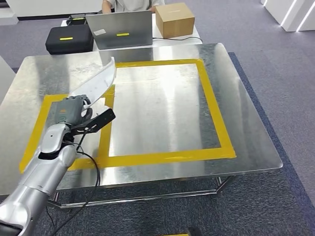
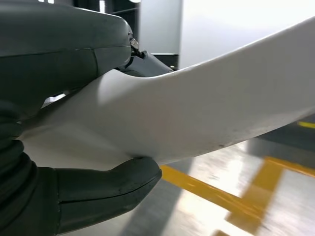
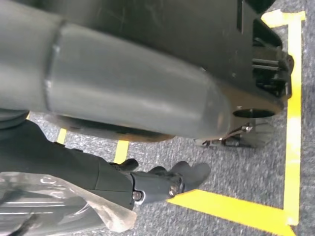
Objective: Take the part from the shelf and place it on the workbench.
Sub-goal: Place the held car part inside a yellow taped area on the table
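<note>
Steel workbench [image 1: 167, 108] with yellow tape outline [image 1: 211, 103], grey carpet [image 1: 282, 73]

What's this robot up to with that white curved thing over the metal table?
The robot's left hand grips a white curved part and holds it above the steel workbench, over the yellow tape between two marked boxes. The part is not yet set down. The right hand hangs low over carpeted floor, holding nothing. Beyond the workbench, a person sits behind an open laptop, beside a cardboard box.
</note>
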